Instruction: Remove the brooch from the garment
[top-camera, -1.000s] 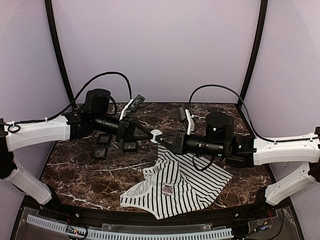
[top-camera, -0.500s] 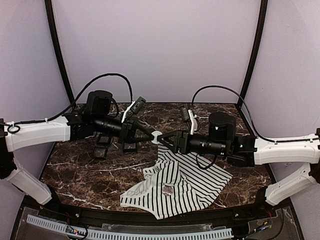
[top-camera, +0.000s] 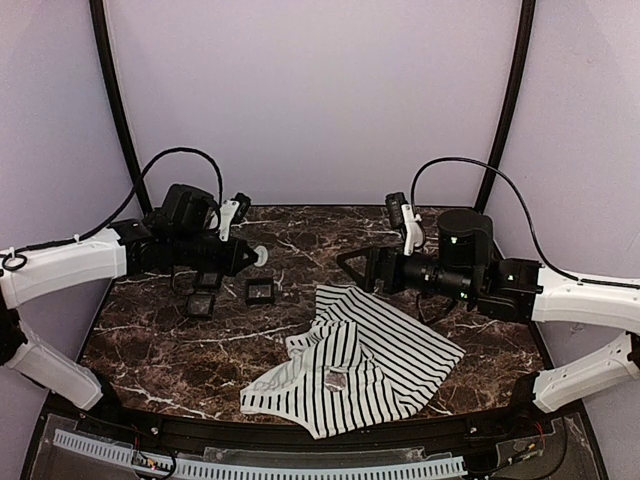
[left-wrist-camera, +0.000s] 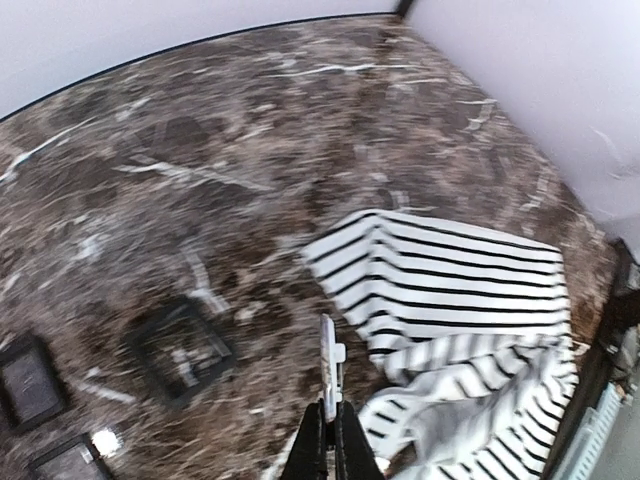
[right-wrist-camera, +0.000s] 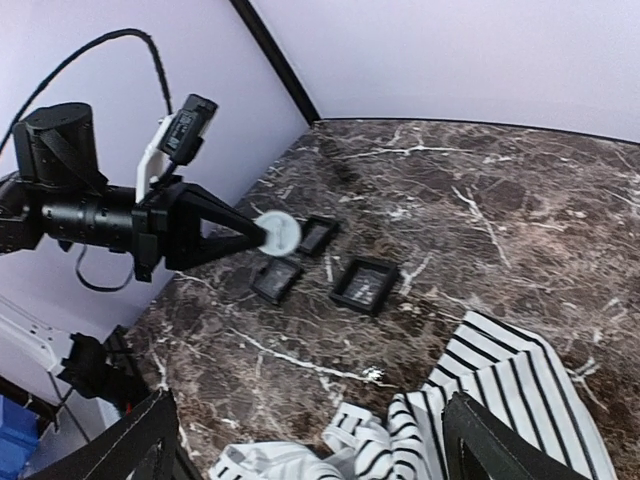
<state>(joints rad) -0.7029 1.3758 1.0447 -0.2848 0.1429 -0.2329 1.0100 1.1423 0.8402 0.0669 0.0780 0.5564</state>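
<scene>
The brooch (top-camera: 260, 256) is a small white round disc, held edge-on above the table. My left gripper (top-camera: 253, 257) is shut on the brooch (left-wrist-camera: 328, 365), well left of the garment and above the black boxes. The garment (top-camera: 370, 365), white with thin black stripes, lies crumpled on the marble at the front centre. My right gripper (top-camera: 345, 265) stands open and empty above the garment's far edge, apart from the brooch. In the right wrist view the brooch (right-wrist-camera: 276, 232) shows at the left gripper's tip (right-wrist-camera: 255, 235), and the garment (right-wrist-camera: 500, 400) lies below my open right gripper (right-wrist-camera: 325, 450).
Three small black boxes (top-camera: 260, 292) (top-camera: 201, 304) (top-camera: 208, 278) sit on the dark marble table (top-camera: 150, 340) under the left arm. A small grey patch (top-camera: 338, 380) shows on the garment. Lilac walls close in the back and sides.
The right gripper has opened, let go of the brooch and drawn back to the right. The left arm has pulled back to the left with the brooch in it.
</scene>
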